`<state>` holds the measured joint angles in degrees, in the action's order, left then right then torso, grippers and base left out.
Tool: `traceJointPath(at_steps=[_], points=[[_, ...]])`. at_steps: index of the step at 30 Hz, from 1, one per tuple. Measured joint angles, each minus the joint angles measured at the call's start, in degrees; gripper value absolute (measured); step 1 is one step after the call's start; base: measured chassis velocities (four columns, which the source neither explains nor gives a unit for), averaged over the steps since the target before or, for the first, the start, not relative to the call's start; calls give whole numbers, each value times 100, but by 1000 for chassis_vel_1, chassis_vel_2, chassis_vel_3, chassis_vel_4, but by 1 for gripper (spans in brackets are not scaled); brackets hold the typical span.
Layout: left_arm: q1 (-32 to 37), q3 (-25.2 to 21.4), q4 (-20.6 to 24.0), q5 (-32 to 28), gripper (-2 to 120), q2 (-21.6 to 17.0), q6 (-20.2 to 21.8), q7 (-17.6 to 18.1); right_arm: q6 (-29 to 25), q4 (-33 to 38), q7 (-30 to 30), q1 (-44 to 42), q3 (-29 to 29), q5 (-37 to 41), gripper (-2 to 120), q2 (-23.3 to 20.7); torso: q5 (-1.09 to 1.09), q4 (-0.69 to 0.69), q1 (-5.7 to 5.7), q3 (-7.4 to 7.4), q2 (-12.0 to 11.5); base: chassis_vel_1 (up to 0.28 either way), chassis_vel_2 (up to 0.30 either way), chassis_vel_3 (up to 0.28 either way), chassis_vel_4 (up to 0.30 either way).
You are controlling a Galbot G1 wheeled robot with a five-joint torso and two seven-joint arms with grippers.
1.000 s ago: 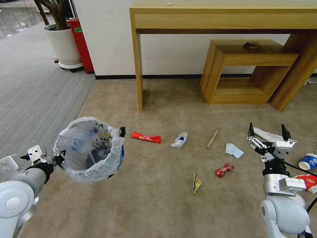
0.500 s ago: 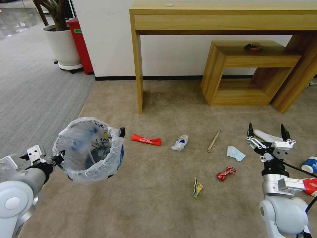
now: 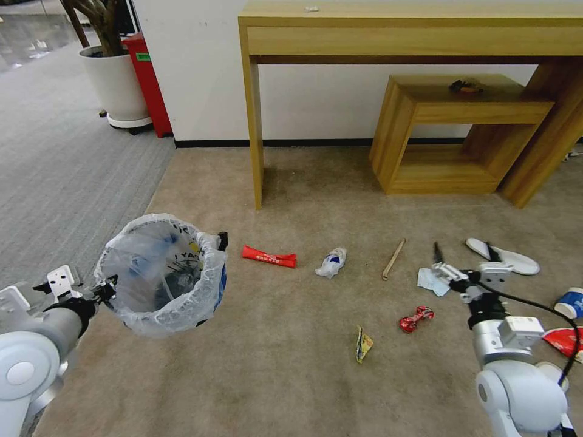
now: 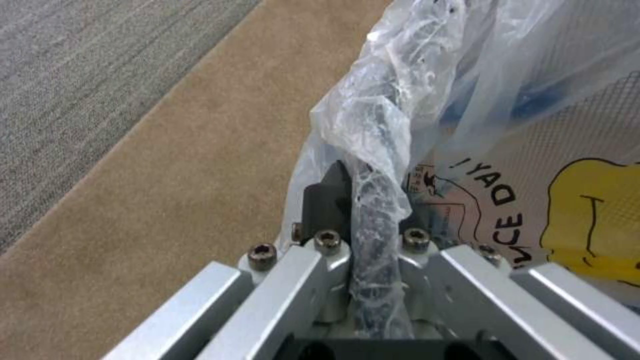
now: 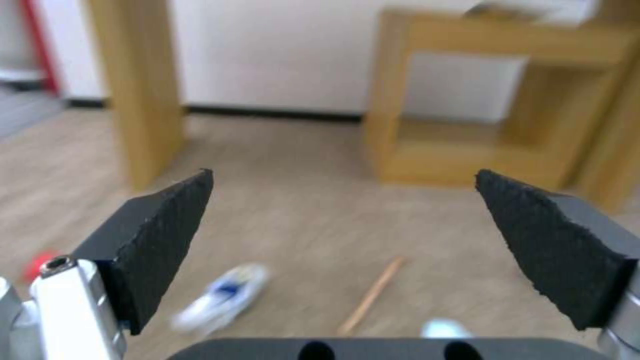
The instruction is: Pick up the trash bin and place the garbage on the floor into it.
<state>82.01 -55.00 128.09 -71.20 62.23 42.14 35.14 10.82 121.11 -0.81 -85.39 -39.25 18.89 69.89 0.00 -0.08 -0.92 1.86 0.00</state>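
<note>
My left gripper is shut on the rim of the trash bin, a small round bin lined with crinkled white plastic, held above the tan floor. The left wrist view shows the left gripper pinching the rim through the bag of the bin. Garbage lies on the carpet: a red wrapper, a crushed bottle, a stick, a tissue, a red crushed can, a yellow wrapper and a white slipper. My right gripper hangs open just right of the tissue. Between the open right gripper's fingers lie the bottle and stick.
A wooden desk and a low wooden shelf stand against the far wall. A white planter and a red box sit at the far left on grey ribbed carpet. A blue cup and a red and white wrapper lie at the right edge.
My right gripper has moved left and lower, ending beside the tissue and uncovering the white slipper behind it. The left gripper and bin have hardly moved.
</note>
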Motion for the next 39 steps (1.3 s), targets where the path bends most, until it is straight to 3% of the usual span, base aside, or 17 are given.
traceJointPath(at_steps=[10,20,25,26,30,39], points=[[-3,-13,-4,2,0,6,0,-16,740,-241,520,92,698,575,100,-531,0,0,0,0,0,0,0,0,0],[-12,12,31,36,0,18,0,-16,1615,-517,538,269,1232,967,100,-684,0,0,0,0,0,0,0,0,0],[-9,25,44,63,0,22,0,-17,2358,-570,175,449,1497,1259,100,-698,0,0,0,0,0,0,0,0,0],[-1,24,51,70,0,25,0,-17,2711,-572,-67,548,1591,1448,100,-699,0,0,0,1,0,0,0,0,0],[17,-1,74,74,0,27,0,-17,3122,-714,-332,743,1744,1758,100,-683,-1,0,-1,1,0,0,0,0,0],[51,-40,92,84,0,32,0,-19,3193,-1123,-652,938,2038,2082,100,-512,0,0,0,0,0,0,0,0,0]])
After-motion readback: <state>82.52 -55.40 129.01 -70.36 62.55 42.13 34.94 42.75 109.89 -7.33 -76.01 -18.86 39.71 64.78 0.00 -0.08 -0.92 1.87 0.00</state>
